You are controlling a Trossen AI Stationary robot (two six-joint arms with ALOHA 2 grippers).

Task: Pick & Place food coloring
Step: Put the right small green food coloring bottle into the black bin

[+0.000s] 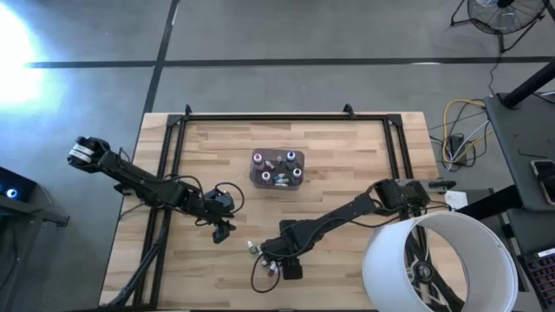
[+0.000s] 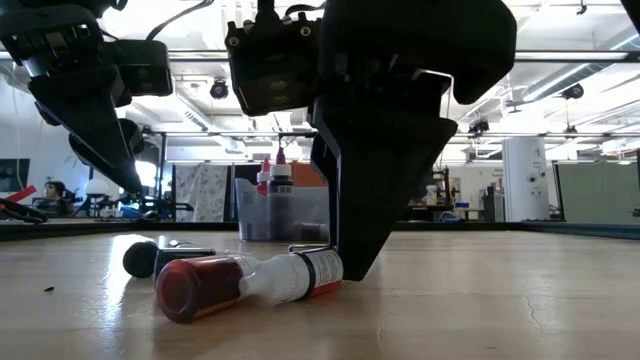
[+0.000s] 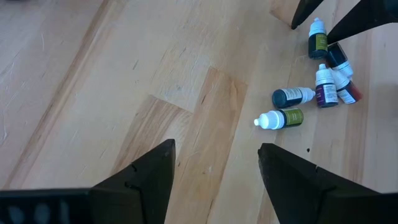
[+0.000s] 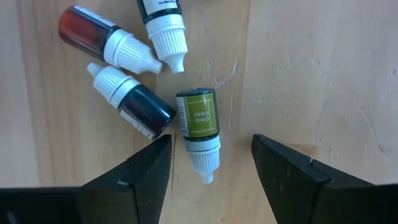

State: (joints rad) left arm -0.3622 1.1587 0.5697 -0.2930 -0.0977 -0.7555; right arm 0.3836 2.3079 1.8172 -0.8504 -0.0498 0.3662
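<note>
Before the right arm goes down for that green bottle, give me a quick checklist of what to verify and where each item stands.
1. Right gripper open: ok, its fingers stand apart.
2. Green bottle between the fingers: ok, it lies on its side, cap end in the gap.
3. Neighbours clear of the grasp: not ok, the dark bottle lies against the green bottle's side by one finger; the red bottle is just beyond.
4. Left gripper out of the way: ok, open over bare wood, apart from the pile.
5. Tub free to receive: ok, several bottles inside, nothing hanging over it.
6. Finger height above the table: low, within a few centimetres.
</note>
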